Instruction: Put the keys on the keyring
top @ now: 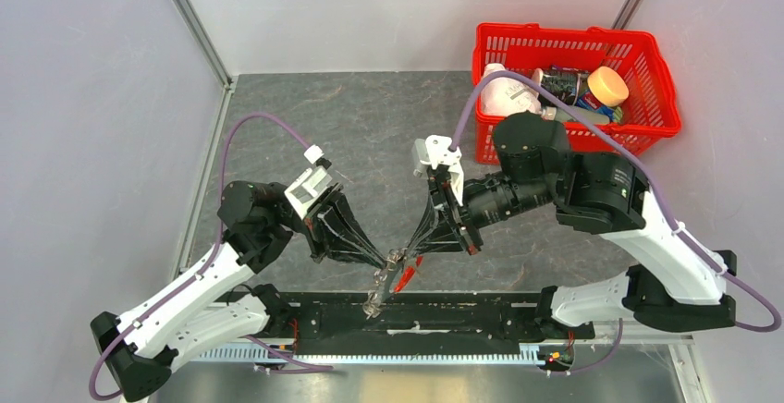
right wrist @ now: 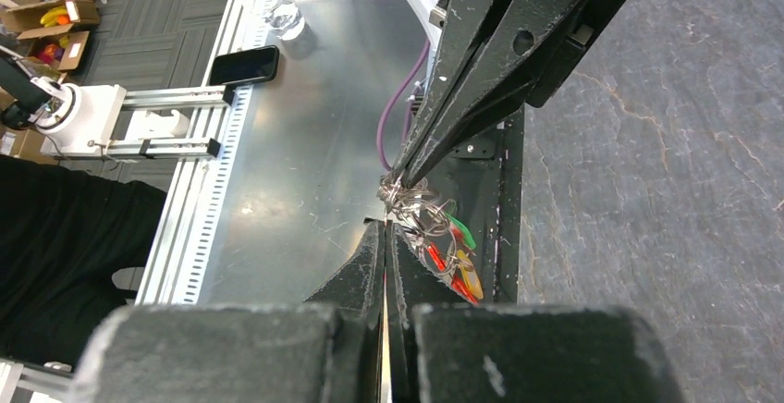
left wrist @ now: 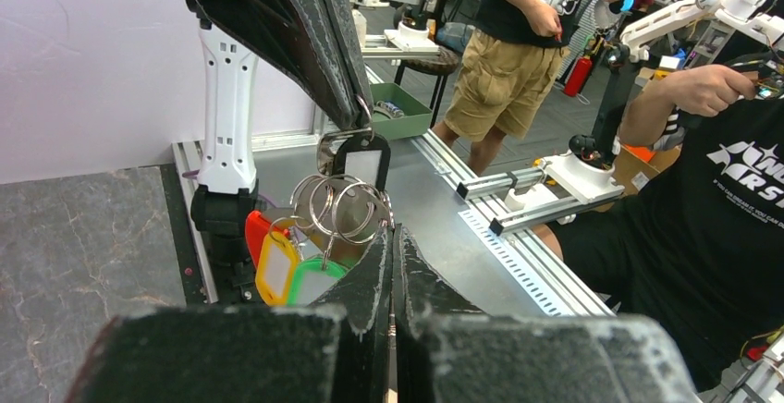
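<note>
A bunch of small metal rings (top: 393, 266) hangs between both grippers above the table's near edge. Coloured plastic tags dangle from it: red (left wrist: 256, 232), yellow (left wrist: 277, 266), green (left wrist: 317, 280) and black (left wrist: 362, 163). My left gripper (top: 385, 260) is shut, its tips (left wrist: 393, 229) pinching one ring of the bunch (left wrist: 342, 204). My right gripper (top: 412, 253) is shut too, its tips (right wrist: 385, 224) on the rings (right wrist: 411, 204) opposite the left fingers (right wrist: 462, 79). No wrist strap shows, and I cannot make out any bare key.
A red basket (top: 649, 52) holding several objects stands at the back right, behind the right arm. A black rail (top: 481, 315) runs along the near edge under the rings. People and benches lie beyond the table (left wrist: 508, 70). A phone (right wrist: 245, 66) lies on the metal bench.
</note>
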### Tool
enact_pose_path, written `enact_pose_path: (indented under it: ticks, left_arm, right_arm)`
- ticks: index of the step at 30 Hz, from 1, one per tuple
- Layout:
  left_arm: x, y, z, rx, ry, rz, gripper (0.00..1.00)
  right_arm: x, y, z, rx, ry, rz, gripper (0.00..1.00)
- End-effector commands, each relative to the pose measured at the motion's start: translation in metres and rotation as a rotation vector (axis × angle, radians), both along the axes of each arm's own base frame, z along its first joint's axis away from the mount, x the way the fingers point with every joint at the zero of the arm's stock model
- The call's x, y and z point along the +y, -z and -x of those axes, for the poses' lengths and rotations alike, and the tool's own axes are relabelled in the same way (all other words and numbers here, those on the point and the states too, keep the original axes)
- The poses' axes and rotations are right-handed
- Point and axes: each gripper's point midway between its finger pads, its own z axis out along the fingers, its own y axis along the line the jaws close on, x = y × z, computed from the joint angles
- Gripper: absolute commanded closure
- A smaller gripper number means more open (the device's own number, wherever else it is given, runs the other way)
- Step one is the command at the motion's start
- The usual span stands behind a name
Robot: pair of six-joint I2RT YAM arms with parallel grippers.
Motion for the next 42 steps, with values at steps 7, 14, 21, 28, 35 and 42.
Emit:
enact_pose_path:
  ticks: [7,14,21,28,35,42]
  left_arm:
    - [0.006,-0.020,0.007,-0.083,-0.001,0.065,0.98]
    - [0.009,-0.021,0.010,-0.095,0.001,0.070,0.98]
    - [0.011,-0.022,0.012,-0.101,0.002,0.075,0.98]
    - [0.011,-0.021,0.013,-0.101,0.002,0.074,0.98]
    - [0.011,-0.019,0.012,-0.098,-0.003,0.068,0.98]
    - [0.009,-0.018,0.009,-0.098,-0.018,0.067,0.98]
  right_arm:
    - [0.008,-0.002,0.006,0.021,-0.058,-0.014,1.00]
    - [0.013,0.006,0.005,0.022,-0.068,0.006,1.00]
    - [0.018,0.013,0.004,0.030,-0.085,0.027,1.00]
    - [0.023,0.016,0.003,0.038,-0.090,0.037,1.00]
    - [0.025,0.018,0.003,0.021,-0.111,0.034,1.00]
    - [0.021,0.015,0.009,0.019,-0.146,0.017,1.00]
